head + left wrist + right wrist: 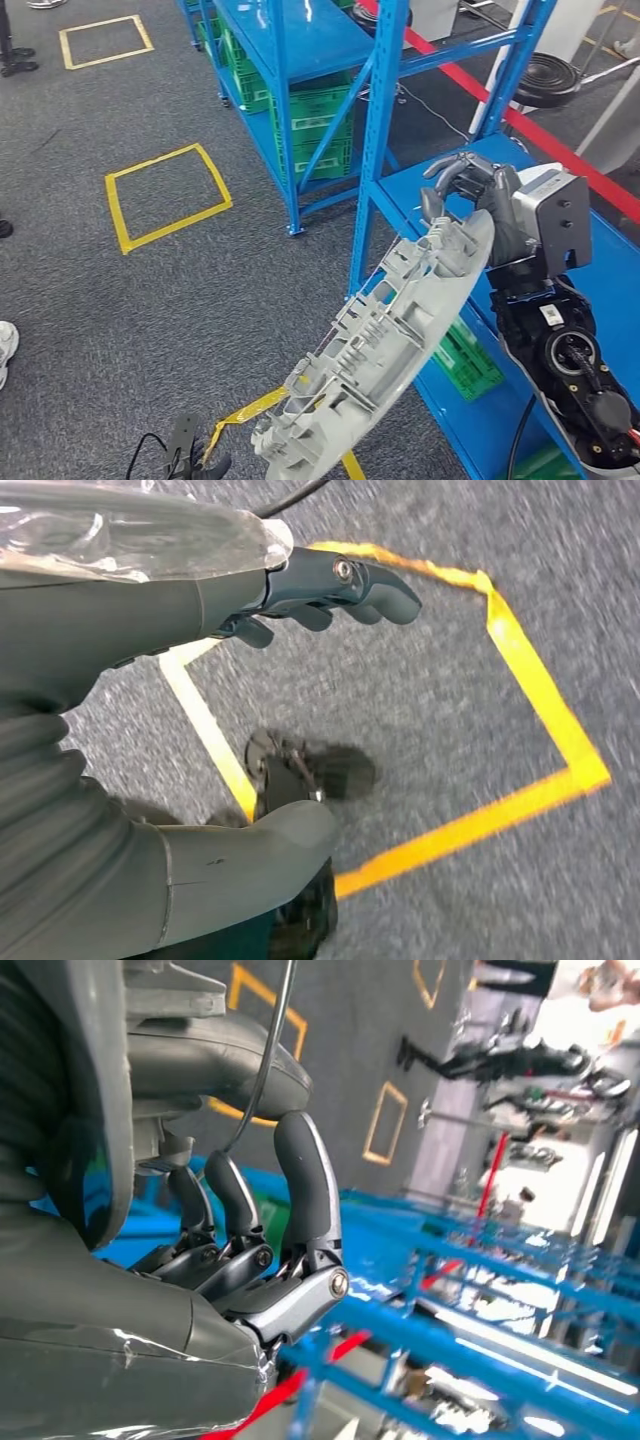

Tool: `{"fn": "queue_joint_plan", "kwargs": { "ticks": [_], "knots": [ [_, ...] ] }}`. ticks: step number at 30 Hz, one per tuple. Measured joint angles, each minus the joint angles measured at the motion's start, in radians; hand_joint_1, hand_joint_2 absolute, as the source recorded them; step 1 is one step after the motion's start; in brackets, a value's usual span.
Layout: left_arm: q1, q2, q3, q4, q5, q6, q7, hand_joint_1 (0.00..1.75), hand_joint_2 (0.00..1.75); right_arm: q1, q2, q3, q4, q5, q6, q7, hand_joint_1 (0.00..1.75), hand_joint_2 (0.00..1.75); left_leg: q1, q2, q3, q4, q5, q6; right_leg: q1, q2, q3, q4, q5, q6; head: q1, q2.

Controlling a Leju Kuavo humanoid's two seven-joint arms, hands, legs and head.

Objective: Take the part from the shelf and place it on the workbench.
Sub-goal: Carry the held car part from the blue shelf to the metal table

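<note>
Beside the blue shelf (pixel 377 120), the long grey part (pixel 385 340) hangs tilted in the air over the grey carpet, its upper end level with the shelf's upper deck. The right hand (pixel 472 195) grips that upper end, fingers (pixel 302 1175) curled around the edge. The left hand (pixel 226 710) hangs low above the carpet, thumb and fingers apart with nothing between them. Yellow tape squares (pixel 166 195) mark the floor, and green crates (pixel 321 125) sit in the farther shelf.

Bright, even light — wrist views blurred, glare far off.
</note>
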Motion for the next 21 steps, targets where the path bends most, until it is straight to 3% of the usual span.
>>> {"fn": "queue_joint_plan", "kwargs": {
  "ticks": [2, 3, 4, 5, 6, 8, 10, 12, 13, 14, 16, 18, 19, 20, 21],
  "knots": [
    [-0.002, 0.000, 0.000, 0.000, 0.000, -0.001, 0.000, 0.00, 1.75, 0.007, -0.002, -0.001, -0.002, 0.000, -0.001, 0.002, 1.75, 1.75, -0.003, -0.024, 0.003, 0.000, -0.001, 0.008, 0.001, 0.038, -0.074, 0.148, -0.060, -0.001, 0.006, 0.000],
    [-0.002, 0.000, 0.000, 0.000, 0.000, -0.001, 0.000, 0.00, 1.75, 0.011, -0.002, -0.001, -0.002, 0.000, -0.002, 0.003, 1.75, 1.75, -0.004, -0.039, 0.004, 0.001, -0.002, 0.009, 0.002, 0.045, -0.105, 0.202, -0.072, -0.001, 0.008, 0.000],
    [-0.001, 0.000, 0.000, 0.000, 0.000, -0.002, 0.000, 0.00, 1.75, 0.015, -0.003, -0.002, -0.002, 0.000, -0.002, 0.004, 1.75, 1.75, -0.005, -0.055, 0.005, 0.002, -0.003, 0.010, 0.003, 0.048, -0.120, 0.217, -0.063, -0.003, 0.009, 0.000],
    [-0.001, 0.000, 0.000, 0.000, 0.000, -0.002, 0.000, 0.00, 1.75, 0.018, -0.003, -0.002, -0.002, 0.000, -0.002, 0.005, 1.75, 1.75, -0.006, -0.071, 0.007, 0.003, -0.004, 0.009, 0.003, 0.051, -0.117, 0.192, -0.034, -0.006, 0.010, 0.000],
    [0.000, 0.000, 0.000, 0.000, 0.000, -0.002, 0.000, 0.00, 1.75, 0.019, -0.003, -0.002, -0.003, 0.001, -0.002, 0.006, 1.75, 1.75, -0.007, -0.087, 0.009, 0.005, -0.005, 0.009, 0.004, 0.060, -0.095, 0.129, 0.010, -0.010, 0.011, 0.000],
    [-0.001, -0.001, 0.000, 0.000, 0.000, -0.003, 0.000, 0.00, 1.75, 0.018, -0.004, -0.005, -0.005, 0.001, -0.003, 0.006, 1.75, 1.75, -0.006, -0.115, 0.009, 0.010, -0.007, 0.004, 0.002, 0.109, -0.040, -0.013, 0.080, -0.020, 0.012, 0.000],
    [-0.002, -0.002, 0.000, 0.000, 0.000, -0.004, 0.000, 0.00, 1.75, 0.018, -0.004, -0.007, -0.007, 0.002, -0.003, 0.008, 1.75, 1.75, -0.002, -0.138, 0.002, 0.013, -0.007, -0.005, 0.002, 0.142, -0.014, -0.078, 0.096, -0.025, 0.013, 0.000],
    [0.002, -0.001, 0.000, 0.000, 0.000, -0.006, 0.000, 0.00, 1.75, 0.016, -0.005, -0.008, -0.011, 0.004, -0.004, 0.010, 1.75, 1.75, 0.001, -0.159, -0.003, 0.009, -0.003, -0.017, 0.003, 0.123, -0.003, -0.090, 0.096, -0.029, 0.016, 0.000],
    [0.005, 0.000, 0.000, 0.000, 0.000, -0.007, 0.000, 0.00, 1.75, 0.016, -0.004, -0.008, -0.012, 0.005, -0.003, 0.011, 1.75, 1.75, 0.001, -0.150, -0.006, 0.015, -0.005, -0.022, 0.001, 0.110, 0.006, -0.099, 0.100, -0.034, 0.017, 0.000],
    [0.006, 0.000, 0.000, 0.000, 0.001, -0.008, 0.000, 0.00, 1.75, 0.015, -0.004, -0.008, -0.013, 0.006, -0.002, 0.012, 1.75, 1.75, 0.000, -0.123, -0.017, 0.037, -0.018, -0.026, -0.002, 0.095, 0.016, -0.108, 0.104, -0.039, 0.015, 0.000],
    [0.005, 0.000, 0.000, 0.000, 0.001, -0.008, 0.000, 0.00, 1.75, 0.014, -0.004, -0.008, -0.014, 0.007, 0.000, 0.013, 1.75, 1.75, 0.001, -0.046, -0.072, 0.144, -0.071, -0.038, -0.002, 0.065, 0.026, -0.119, 0.109, -0.044, 0.008, 0.000],
    [0.002, -0.001, 0.000, 0.000, 0.002, -0.008, 0.000, 0.00, 1.75, 0.014, -0.004, -0.008, -0.014, 0.007, 0.002, 0.013, 1.75, 1.75, 0.008, -0.011, -0.143, 0.271, -0.119, -0.053, 0.000, 0.033, 0.026, -0.119, 0.106, -0.046, 0.005, 0.000],
    [0.003, -0.001, 0.000, 0.000, 0.002, -0.008, 0.000, 0.00, 1.75, 0.015, -0.004, -0.008, -0.014, 0.007, 0.003, 0.012, 1.75, 1.75, 0.011, -0.007, -0.160, 0.298, -0.121, -0.059, 0.000, 0.017, 0.027, -0.119, 0.104, -0.046, 0.004, 0.000],
    [0.004, -0.001, 0.000, 0.000, 0.003, -0.008, 0.000, 0.00, 1.75, 0.015, -0.004, -0.008, -0.013, 0.006, 0.004, 0.010, 1.75, 1.75, 0.013, -0.003, -0.155, 0.283, -0.104, -0.062, 0.000, 0.002, 0.028, -0.119, 0.101, -0.044, 0.004, 0.000],
    [0.004, 0.000, 0.000, 0.000, 0.003, -0.008, 0.000, 0.00, 1.75, 0.015, -0.004, -0.008, -0.013, 0.006, 0.005, 0.009, 1.75, 1.75, 0.014, 0.003, -0.128, 0.228, -0.073, -0.064, 0.000, -0.012, 0.031, -0.119, 0.098, -0.041, 0.003, 0.000]
  ]
}}
